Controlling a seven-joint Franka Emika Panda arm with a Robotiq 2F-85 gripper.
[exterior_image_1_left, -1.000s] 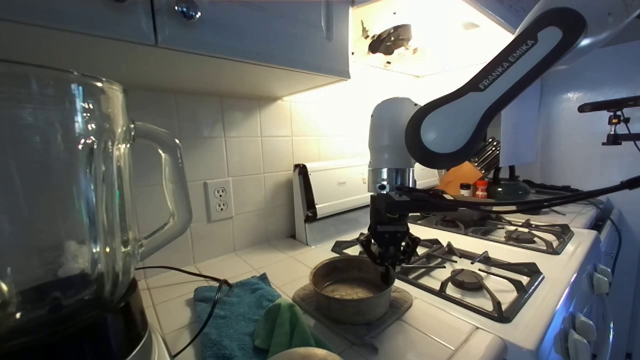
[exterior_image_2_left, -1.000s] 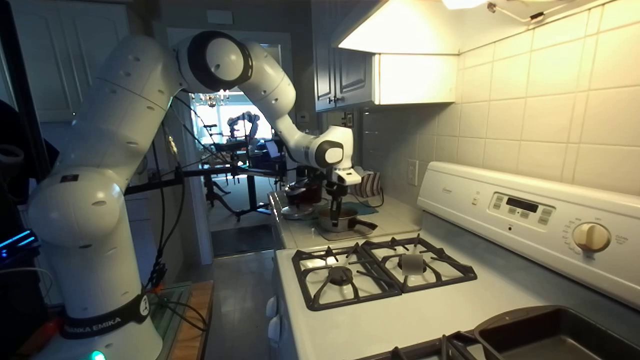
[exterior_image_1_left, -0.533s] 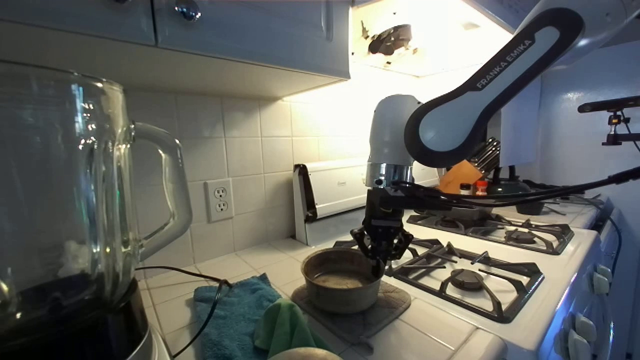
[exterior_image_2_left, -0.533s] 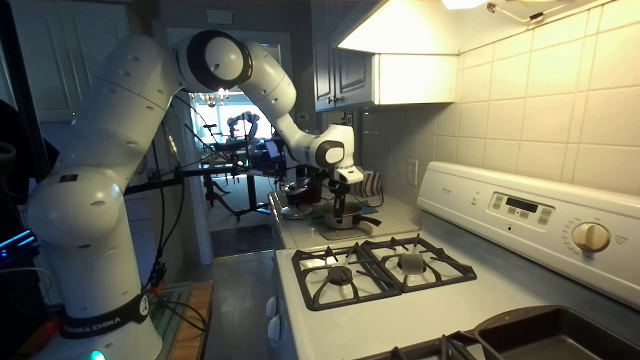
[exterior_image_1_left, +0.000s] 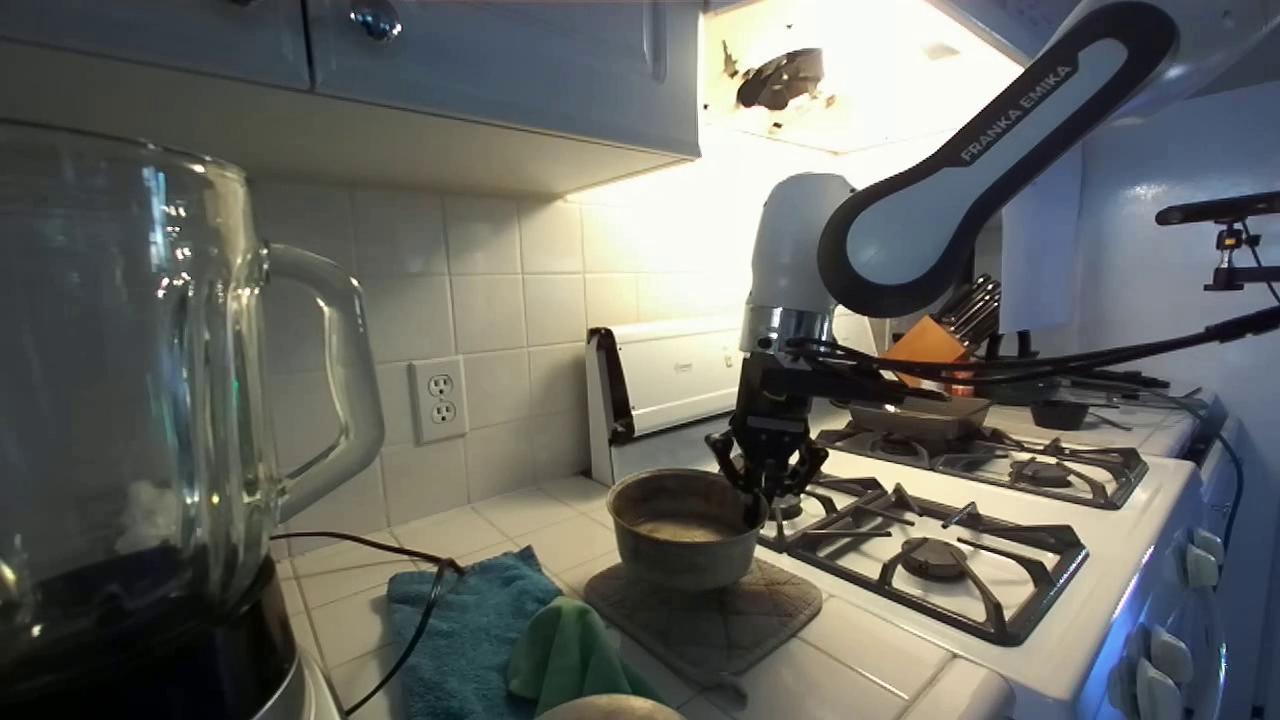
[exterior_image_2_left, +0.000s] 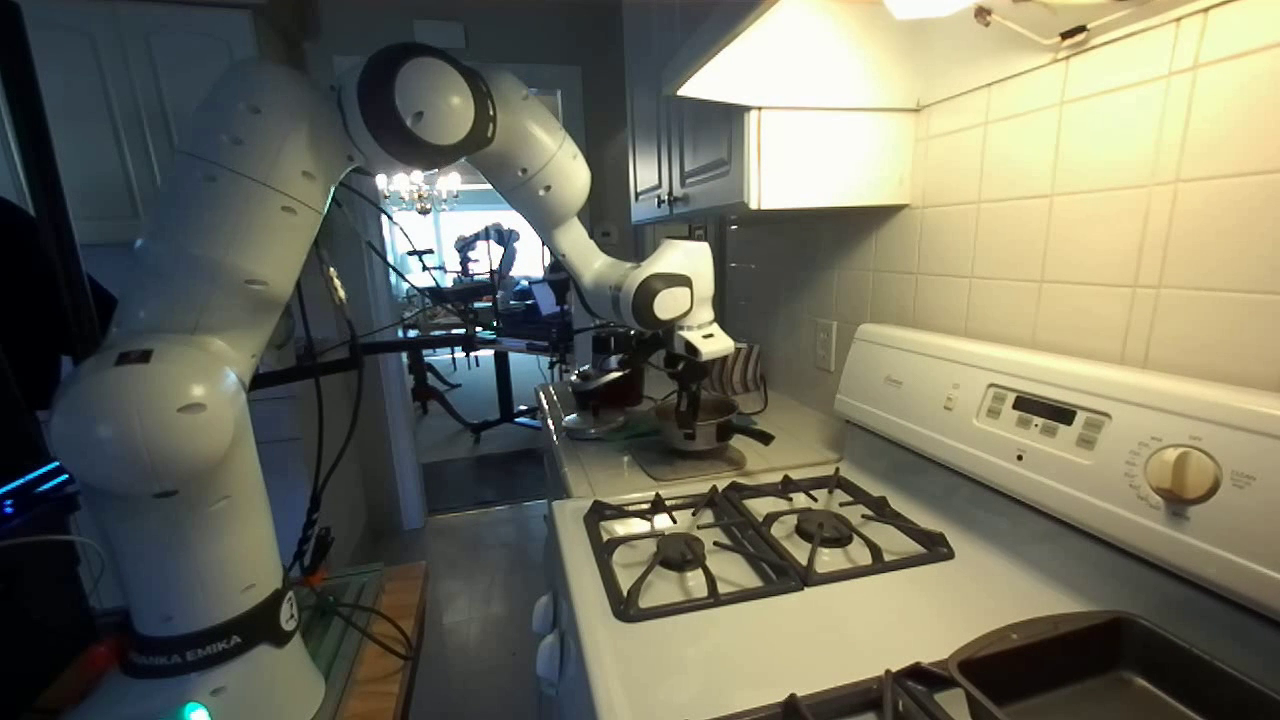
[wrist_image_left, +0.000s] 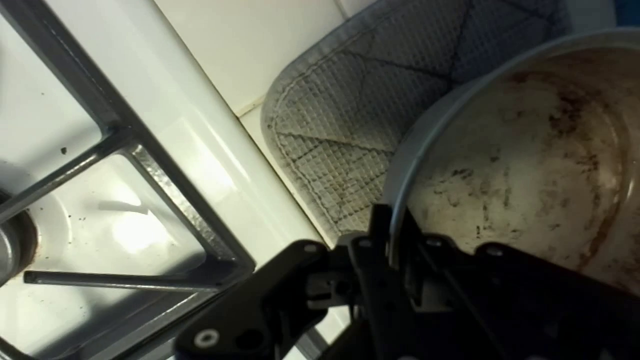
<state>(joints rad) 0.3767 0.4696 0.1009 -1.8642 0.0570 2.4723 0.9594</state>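
A worn grey metal pot with a stained inside shows in both exterior views. My gripper is shut on the pot's rim, one finger inside and one outside, as the wrist view shows. The pot is roughly level and appears raised a little above a grey quilted potholder on the tiled counter. The potholder also shows in the wrist view. The pot's dark handle points toward the wall side in an exterior view; nothing holds it.
The white stove with black burner grates is beside the potholder. A glass blender, blue towel and green cloth are on the counter. A baking pan sits on the stove. A cabinet hangs above.
My gripper has risen with the pot by its rim. The pot has lifted and shifted slightly off the potholder's middle, showing more of the potholder.
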